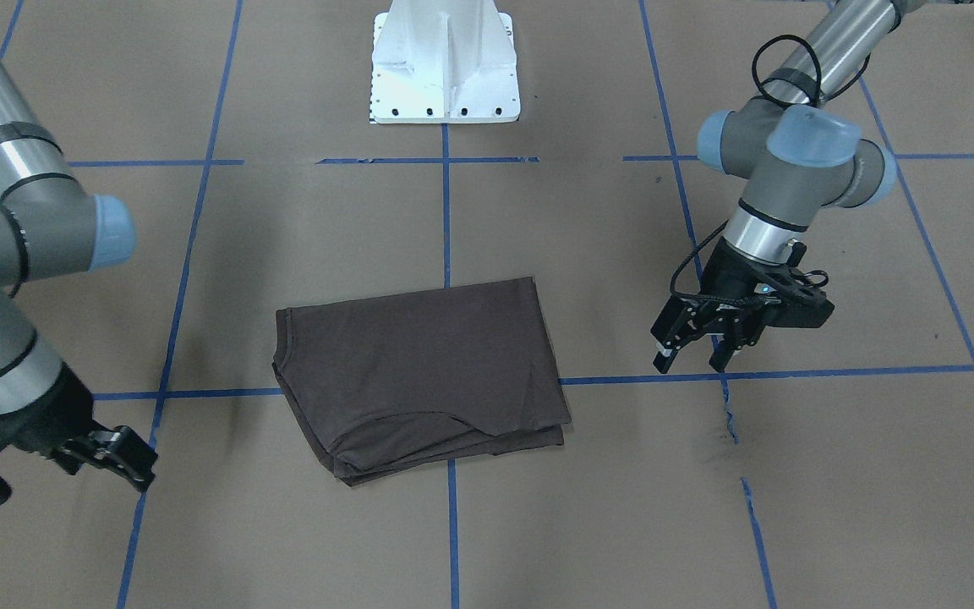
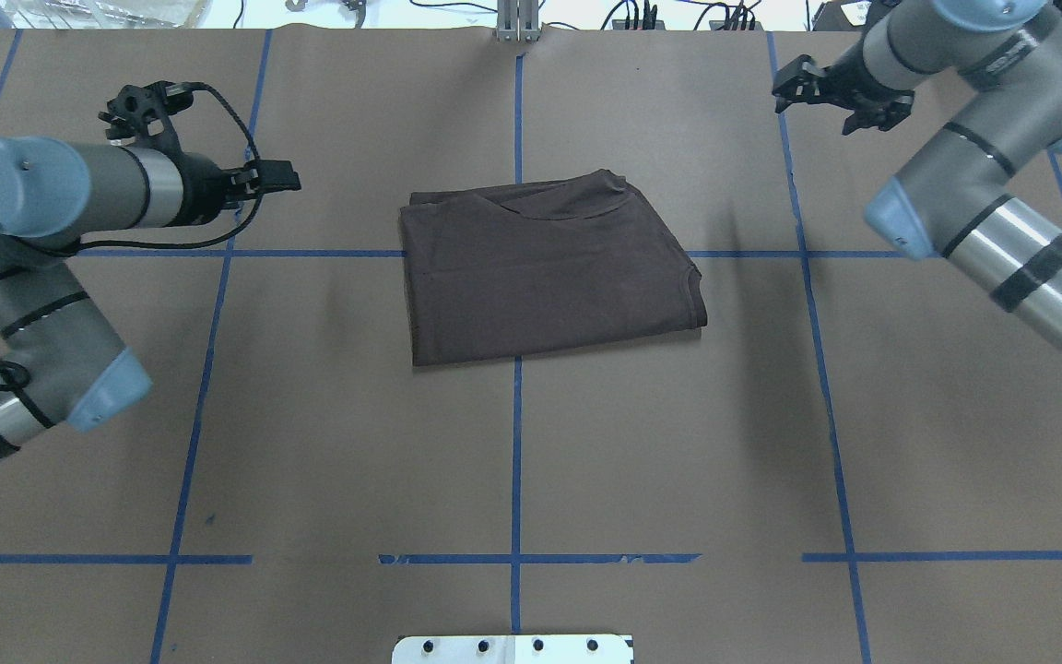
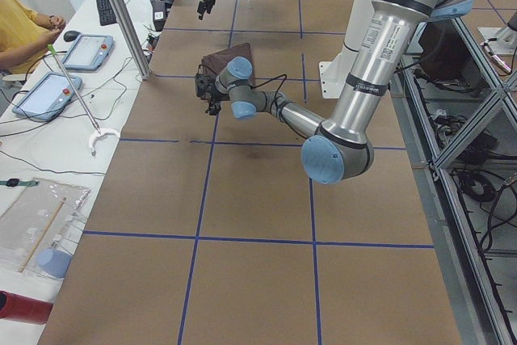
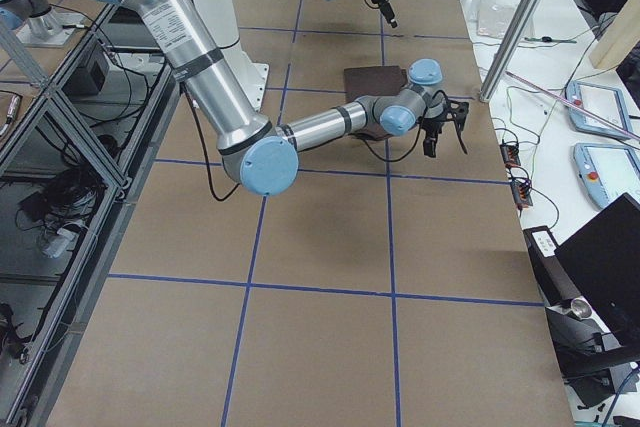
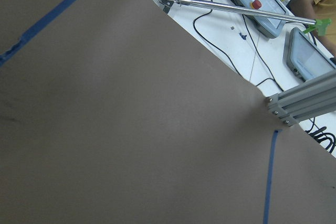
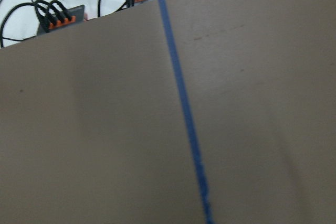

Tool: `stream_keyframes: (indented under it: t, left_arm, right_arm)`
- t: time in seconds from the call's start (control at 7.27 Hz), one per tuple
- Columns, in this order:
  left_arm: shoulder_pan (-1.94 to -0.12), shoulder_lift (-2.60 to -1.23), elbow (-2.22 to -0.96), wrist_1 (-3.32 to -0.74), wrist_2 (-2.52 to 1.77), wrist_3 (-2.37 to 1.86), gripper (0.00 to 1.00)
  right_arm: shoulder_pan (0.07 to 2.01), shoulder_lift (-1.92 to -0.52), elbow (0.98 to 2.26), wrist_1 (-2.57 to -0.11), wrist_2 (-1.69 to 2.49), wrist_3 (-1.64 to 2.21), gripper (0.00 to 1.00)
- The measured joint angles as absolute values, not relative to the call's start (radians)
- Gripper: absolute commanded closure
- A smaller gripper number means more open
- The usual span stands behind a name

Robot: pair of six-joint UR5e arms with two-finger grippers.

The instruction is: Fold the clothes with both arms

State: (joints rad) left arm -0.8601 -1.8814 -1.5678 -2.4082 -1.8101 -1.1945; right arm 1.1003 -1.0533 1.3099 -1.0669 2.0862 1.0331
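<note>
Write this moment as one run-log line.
shirt: folded, lying flat | left claw: open, empty | right claw: open, empty | both off shirt

Grey arms (image 1: 825, 42), blue joint caps (image 1: 812, 135), black cables (image 1: 756, 66)

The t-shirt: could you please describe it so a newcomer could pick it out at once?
On the brown table with blue tape lines, look at the middle, in front of the white base pedestal. The t-shirt lies there folded into a rough rectangle, between the left gripper and right gripper, touching neither. It is the only dark cloth there.
</note>
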Motion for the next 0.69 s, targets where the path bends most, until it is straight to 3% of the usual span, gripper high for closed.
stream_keyframes:
  t: [0.41,0.69]
  left_arm:
    - [-1.290,-1.637,-1.613,-2.388,-2.191,-0.533,0.00]
    - [-1.497,-1.582,-1.598,-2.209,-2.348,-0.182,0.00]
  right_arm:
    - [1.400,-1.204,1.342,-1.148,2.299,0.547,0.00]
    - [1.526,-1.272,1.390,-1.363,2.323,0.204,0.00]
